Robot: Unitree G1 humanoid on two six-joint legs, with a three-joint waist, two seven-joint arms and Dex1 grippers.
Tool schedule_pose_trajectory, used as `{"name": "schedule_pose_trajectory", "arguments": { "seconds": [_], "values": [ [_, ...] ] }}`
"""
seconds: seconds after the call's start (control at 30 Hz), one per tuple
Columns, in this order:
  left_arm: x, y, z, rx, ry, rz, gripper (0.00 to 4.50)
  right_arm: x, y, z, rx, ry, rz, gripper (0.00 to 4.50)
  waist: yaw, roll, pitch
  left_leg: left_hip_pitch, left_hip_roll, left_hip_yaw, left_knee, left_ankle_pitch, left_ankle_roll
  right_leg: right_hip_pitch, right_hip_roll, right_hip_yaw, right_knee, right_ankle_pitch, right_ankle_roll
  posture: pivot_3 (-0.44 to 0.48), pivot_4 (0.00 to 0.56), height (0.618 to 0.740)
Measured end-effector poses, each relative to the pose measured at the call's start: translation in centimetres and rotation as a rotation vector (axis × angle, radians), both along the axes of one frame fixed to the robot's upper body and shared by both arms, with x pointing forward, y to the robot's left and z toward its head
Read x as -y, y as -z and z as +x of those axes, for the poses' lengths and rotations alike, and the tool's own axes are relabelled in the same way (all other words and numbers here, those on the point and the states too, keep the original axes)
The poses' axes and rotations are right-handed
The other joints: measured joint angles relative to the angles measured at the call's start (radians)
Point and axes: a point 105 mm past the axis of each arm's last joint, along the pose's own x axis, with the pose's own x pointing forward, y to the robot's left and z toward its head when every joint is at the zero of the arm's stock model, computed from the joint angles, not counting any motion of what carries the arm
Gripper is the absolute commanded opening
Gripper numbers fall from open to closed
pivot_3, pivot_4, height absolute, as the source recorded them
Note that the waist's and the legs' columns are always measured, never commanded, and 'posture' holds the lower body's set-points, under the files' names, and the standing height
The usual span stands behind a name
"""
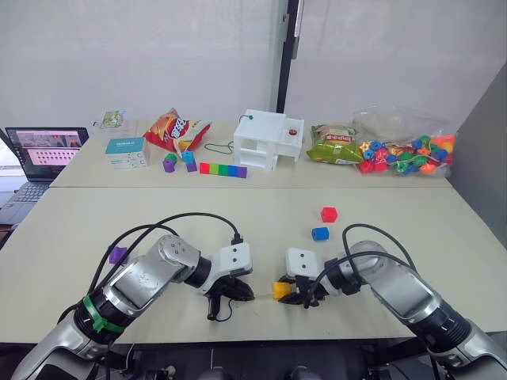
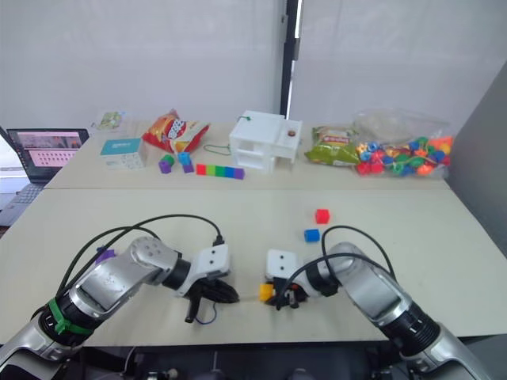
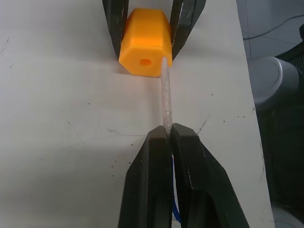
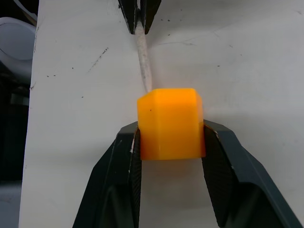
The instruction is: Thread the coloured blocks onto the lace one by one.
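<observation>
on pale table (image 1: 238, 229) by white wall (image 1: 142, 55): red block (image 1: 329, 214), blue block (image 1: 320, 233).

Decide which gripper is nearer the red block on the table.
Right. The right gripper, shut on the yellow block, sits just in front of the red block. The left gripper, pinching the lace, is further to the left.

We see an orange-yellow block (image 3: 145, 43), a pale lace tip (image 3: 166, 97), a red cube (image 1: 329, 214) and a blue cube (image 1: 320, 233).
</observation>
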Motion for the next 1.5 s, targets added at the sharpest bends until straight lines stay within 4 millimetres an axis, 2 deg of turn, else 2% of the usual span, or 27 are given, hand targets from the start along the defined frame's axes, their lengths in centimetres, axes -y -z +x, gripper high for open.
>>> {"name": "schedule_pose_trajectory", "arguments": {
  "seconds": [0.27, 0.73, 0.93, 1.13, 1.23, 1.33, 1.37, 1.5],
  "values": [
    [0.0, 0.4, 0.5, 0.014, -0.013, 0.013, 0.04, 0.0, 0.0, 0.0, 0.000, -0.003, 0.000, 1.27, 0.000, 0.000, 0.000, 0.000, 0.000, 0.000, 0.000, 0.000, 0.000, 0.000, 0.000, 0.000, 0.000, 0.000, 0.000, 0.000, 0.150, 0.740],
    [1.3, 0.1, 0.7, 0.030, 0.009, -0.007, 0.04, 0.0, 0.0, -0.2, 0.000, -0.010, -0.005, 1.27, 0.001, 0.000, 0.000, 0.000, 0.000, 0.000, 0.000, 0.000, 0.000, 0.000, 0.000, 0.000, 0.000, 0.000, 0.000, 0.000, 0.150, 0.740],
    [3.4, 0.2, 0.8, 0.049, 0.019, -0.049, 0.04, -0.1, 0.0, -0.3, 0.000, -0.013, -0.005, 1.27, 0.002, 0.000, 0.000, -0.001, 0.000, 0.000, 0.001, 0.000, 0.000, 0.000, 0.000, 0.000, 0.000, 0.000, 0.000, 0.000, 0.150, 0.740],
    [4.3, 0.5, 1.3, 0.106, 0.039, -0.091, 0.04, 0.4, 0.0, -0.1, -0.006, 0.016, -0.018, 1.27, 0.009, 0.000, 0.000, 0.000, -0.001, -0.001, 0.003, 0.000, 0.001, 0.003, -0.001, 0.000, 0.000, 0.000, 0.000, 0.000, 0.150, 0.740],
    [4.5, 0.7, 1.8, 0.113, 0.004, -0.144, 1.01, 0.7, -0.1, 0.1, 0.000, 0.036, -0.023, 1.27, 0.013, 0.000, 0.000, 0.000, -0.001, -0.001, 0.005, 0.000, 0.001, 0.004, -0.001, 0.000, 0.000, 0.000, 0.000, 0.000, 0.150, 0.740],
    [3.1, 0.4, 2.2, 0.116, -0.044, -0.167, 2.07, 0.3, 0.0, 0.0, -0.003, 0.036, -0.007, 1.27, 0.003, 0.000, 0.000, -0.001, 0.000, -0.001, 0.005, 0.000, 0.001, 0.001, -0.001, 0.000, 0.003, 0.000, 0.000, 0.000, 0.150, 0.740],
    [3.0, 0.2, 2.3, 0.119, -0.048, -0.175, 2.20, 0.3, 0.0, 0.0, -0.003, 0.036, -0.004, 1.27, 0.002, 0.000, 0.000, -0.001, 0.000, -0.002, 0.005, 0.000, 0.001, 0.001, 0.000, 0.000, 0.003, 0.000, 0.000, 0.000, 0.150, 0.740],
    [1.5, -0.7, 2.1, 0.125, -0.093, -0.201, 2.20, 0.3, 0.1, -0.2, -0.006, 0.049, 0.013, 1.27, -0.001, 0.000, 0.000, 0.000, 0.000, -0.002, 0.003, 0.000, 0.001, 0.000, 0.000, 0.001, 0.002, 0.000, 0.000, 0.000, 0.150, 0.740]
  ]
}}
